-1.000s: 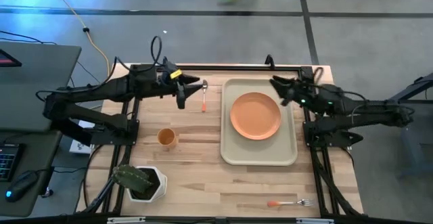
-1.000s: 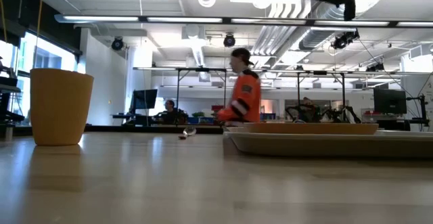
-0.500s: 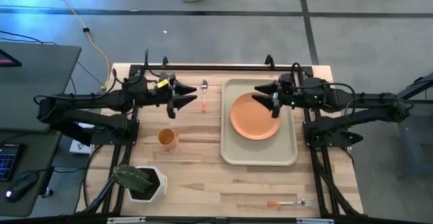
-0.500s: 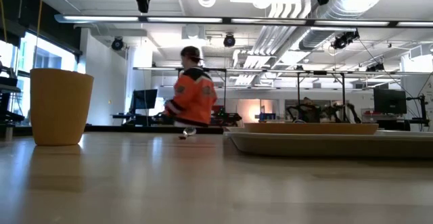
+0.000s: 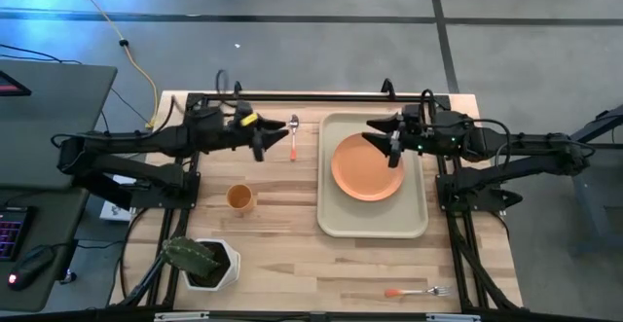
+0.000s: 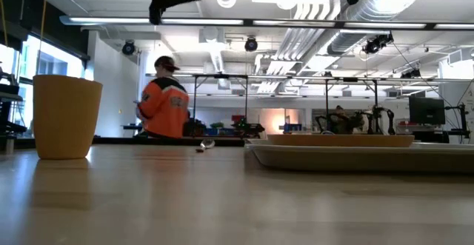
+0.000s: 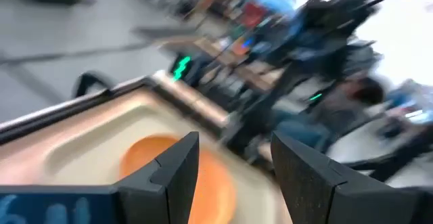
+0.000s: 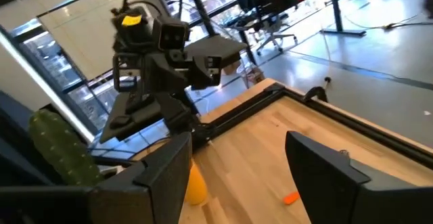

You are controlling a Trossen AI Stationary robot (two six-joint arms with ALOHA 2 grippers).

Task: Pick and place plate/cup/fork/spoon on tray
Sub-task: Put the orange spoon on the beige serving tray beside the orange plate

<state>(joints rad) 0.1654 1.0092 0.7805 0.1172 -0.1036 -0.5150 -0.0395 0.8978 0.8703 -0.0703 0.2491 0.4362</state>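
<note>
Your left gripper [image 5: 261, 139], jaws apart and empty, hovers high over the table's far edge. The spoon [image 5: 293, 137] lies just at its 3 o'clock, long axis running 12 to 6, bowl at 12; that arm is nearer. The cup [image 5: 240, 198] sits at its 6 o'clock, clear of the path. Right gripper [image 5: 385, 139], jaws wide and empty, hangs over the plate [image 5: 367, 167] on the tray [image 5: 331, 223]. The fork [image 5: 417, 291] lies far off at 5 o'clock.

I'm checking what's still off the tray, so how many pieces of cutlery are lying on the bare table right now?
2. The orange-handled metal spoon lies by the beige plastic tray's far left corner; the orange-handled metal fork lies near the table's front edge, below the tray.
</note>
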